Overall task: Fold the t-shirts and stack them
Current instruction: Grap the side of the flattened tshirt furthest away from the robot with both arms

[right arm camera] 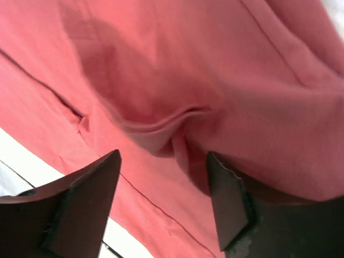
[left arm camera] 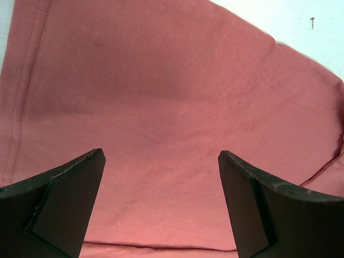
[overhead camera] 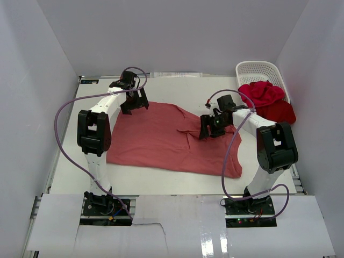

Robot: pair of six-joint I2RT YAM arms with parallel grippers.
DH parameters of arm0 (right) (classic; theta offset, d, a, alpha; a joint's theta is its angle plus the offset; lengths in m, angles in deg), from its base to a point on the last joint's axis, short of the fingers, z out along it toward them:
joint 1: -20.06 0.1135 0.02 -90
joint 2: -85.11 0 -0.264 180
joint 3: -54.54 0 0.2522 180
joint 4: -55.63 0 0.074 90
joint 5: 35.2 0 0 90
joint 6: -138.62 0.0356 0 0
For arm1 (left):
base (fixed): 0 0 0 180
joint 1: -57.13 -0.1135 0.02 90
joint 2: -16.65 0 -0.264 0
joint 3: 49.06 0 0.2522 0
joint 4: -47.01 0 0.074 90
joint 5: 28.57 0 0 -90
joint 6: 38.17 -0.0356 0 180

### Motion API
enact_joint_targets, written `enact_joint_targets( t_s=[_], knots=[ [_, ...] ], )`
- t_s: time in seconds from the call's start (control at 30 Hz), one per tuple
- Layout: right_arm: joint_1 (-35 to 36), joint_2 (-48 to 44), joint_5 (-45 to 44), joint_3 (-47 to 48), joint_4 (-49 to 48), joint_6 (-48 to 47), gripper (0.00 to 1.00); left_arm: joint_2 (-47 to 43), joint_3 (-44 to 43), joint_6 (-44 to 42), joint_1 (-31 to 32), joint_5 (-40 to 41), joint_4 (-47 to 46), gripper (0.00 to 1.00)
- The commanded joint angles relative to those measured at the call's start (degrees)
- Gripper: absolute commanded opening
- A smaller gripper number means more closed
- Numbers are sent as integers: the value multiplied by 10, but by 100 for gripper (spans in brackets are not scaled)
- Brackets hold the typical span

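Observation:
A dusty salmon-red t-shirt (overhead camera: 161, 142) lies spread flat across the middle of the table. My left gripper (overhead camera: 134, 105) hovers over its far left corner, jaws wide open, and only smooth cloth (left arm camera: 161, 80) shows between them. My right gripper (overhead camera: 208, 131) is over the shirt's middle right, open, with a raised pucker of cloth (right arm camera: 156, 134) just ahead of its fingertips (right arm camera: 110, 164). A bright crimson t-shirt (overhead camera: 260, 92) is bunched in the basket, and a darker red one (overhead camera: 280, 112) spills out beside it.
The white lattice basket (overhead camera: 258, 69) stands at the back right corner. White walls close in the table on three sides. A hem seam (left arm camera: 156, 247) runs near the left fingers. Bare white table (right arm camera: 21, 156) shows past the shirt's edge.

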Motion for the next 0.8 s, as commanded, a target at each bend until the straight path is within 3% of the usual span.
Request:
enact_joint_targets(
  t_s=[0.0,0.1,0.53,0.6,0.67,0.77],
  knots=[
    [2,-21,-25,-5,23,-8,74,-55,4,-5,1,-7,-12,98],
    [2,-20,-21,-2,9,1,80,-55,5,-5,1,-7,-12,98],
    [1,12,43,26,-61,18,75,-55,5,-8,1,-8,-12,98],
    [1,26,54,32,-55,21,66,-54,3,-7,2,-9,-12,98],
    [2,34,67,33,-54,24,51,-54,4,-8,1,-9,-13,98],
    [3,27,90,15,-62,26,41,-53,5,-9,2,-10,-13,98]
  ],
)
